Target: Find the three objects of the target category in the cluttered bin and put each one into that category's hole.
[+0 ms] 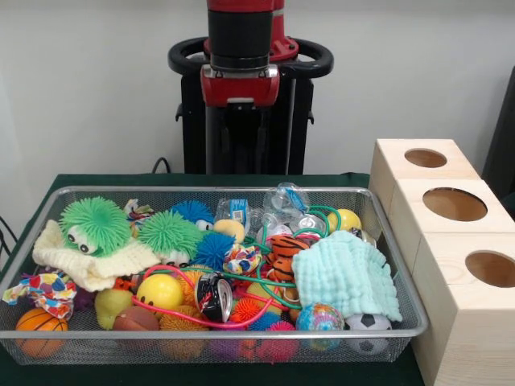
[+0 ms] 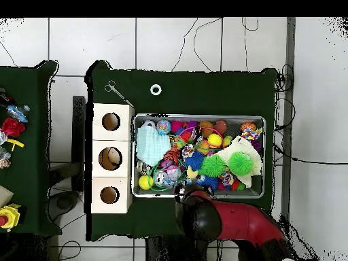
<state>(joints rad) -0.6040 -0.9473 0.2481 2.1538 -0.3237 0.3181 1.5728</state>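
A wire mesh bin (image 1: 402,322) (image 2: 198,194) holds a jumble of toys. Among them are two green spiky balls (image 1: 95,223) (image 1: 169,233), a blue spiky ball (image 1: 214,248), a yellow smiley ball (image 1: 159,291), a small basketball (image 1: 39,322), a soccer ball (image 1: 368,323), a striped tiger toy (image 1: 286,253), a crushed can (image 1: 214,296) and a clear plastic bottle (image 1: 283,201). To the side of the bin stand three wooden boxes, each with a round hole (image 1: 426,158) (image 1: 455,203) (image 1: 491,268). My gripper (image 1: 240,101) hangs above the bin's far edge, touching nothing.
A mint cloth (image 1: 348,273) (image 2: 151,144) and a cream knitted cloth (image 1: 88,259) cover part of the pile. In the overhead view a white ring (image 2: 155,90) and a metal tool (image 2: 117,91) lie on the green cover beyond the bin. A second table with odd items (image 2: 9,129) is at the left edge.
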